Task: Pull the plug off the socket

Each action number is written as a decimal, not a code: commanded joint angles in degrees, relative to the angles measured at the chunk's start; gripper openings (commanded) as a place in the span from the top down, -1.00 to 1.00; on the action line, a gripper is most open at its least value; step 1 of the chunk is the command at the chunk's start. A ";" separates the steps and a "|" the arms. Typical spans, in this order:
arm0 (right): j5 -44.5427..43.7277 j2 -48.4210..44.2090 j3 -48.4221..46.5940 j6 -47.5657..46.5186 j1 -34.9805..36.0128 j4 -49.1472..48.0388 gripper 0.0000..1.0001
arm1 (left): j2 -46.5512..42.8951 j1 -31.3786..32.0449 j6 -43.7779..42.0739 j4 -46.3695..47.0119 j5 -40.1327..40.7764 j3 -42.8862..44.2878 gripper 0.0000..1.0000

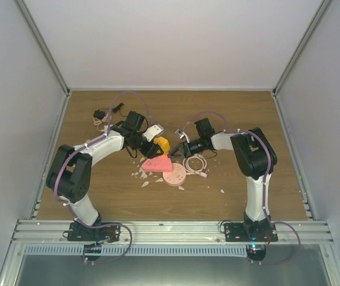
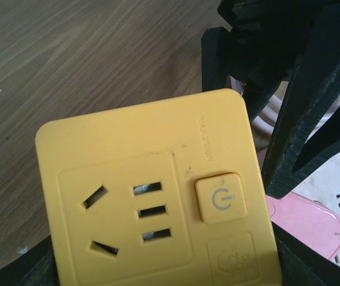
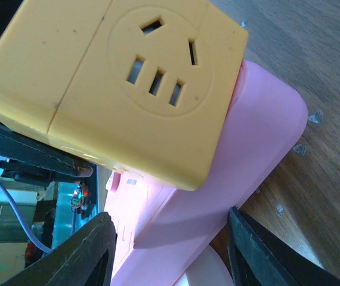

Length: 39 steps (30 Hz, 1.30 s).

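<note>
Yellow cube plug (image 2: 152,196): its square btn (image 2: 219,198) carries a power sign (circle w/ stroke), and just above it a faint embossed line (image 2: 207,138) runs sideways, approx. "MAX 2500W", not fully legible. Below the btn sits a boxed embossed logo (image 2: 232,259), too faint to read. Pink socket (image 3: 265,137) has 1 tiny raised line of print near its edge, illegible.
</note>
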State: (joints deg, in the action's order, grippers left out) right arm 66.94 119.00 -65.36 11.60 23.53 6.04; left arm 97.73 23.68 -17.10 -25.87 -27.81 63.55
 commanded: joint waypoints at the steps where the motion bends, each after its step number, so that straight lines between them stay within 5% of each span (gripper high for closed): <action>1: 2.40 2.22 1.02 1.32 0.87 -1.72 -0.04 | -1.96 0.58 1.19 4.28 -1.74 -0.75 0.42; 13: 5.31 3.63 0.11 3.66 1.35 -2.75 0.19 | -2.46 0.66 1.54 5.35 -0.92 -1.10 0.42; 31: 1.17 2.11 -3.50 4.44 1.55 6.34 -0.29 | -3.62 1.37 2.04 6.21 1.97 -2.06 0.42; 39: 4.48 3.53 -2.60 6.87 3.91 2.88 -0.13 | -5.08 1.37 2.92 7.36 2.40 -2.70 0.43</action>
State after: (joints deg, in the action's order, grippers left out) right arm 68.66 121.34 -68.20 16.71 25.76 9.93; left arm 95.24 24.56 -14.85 -24.05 -25.43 61.12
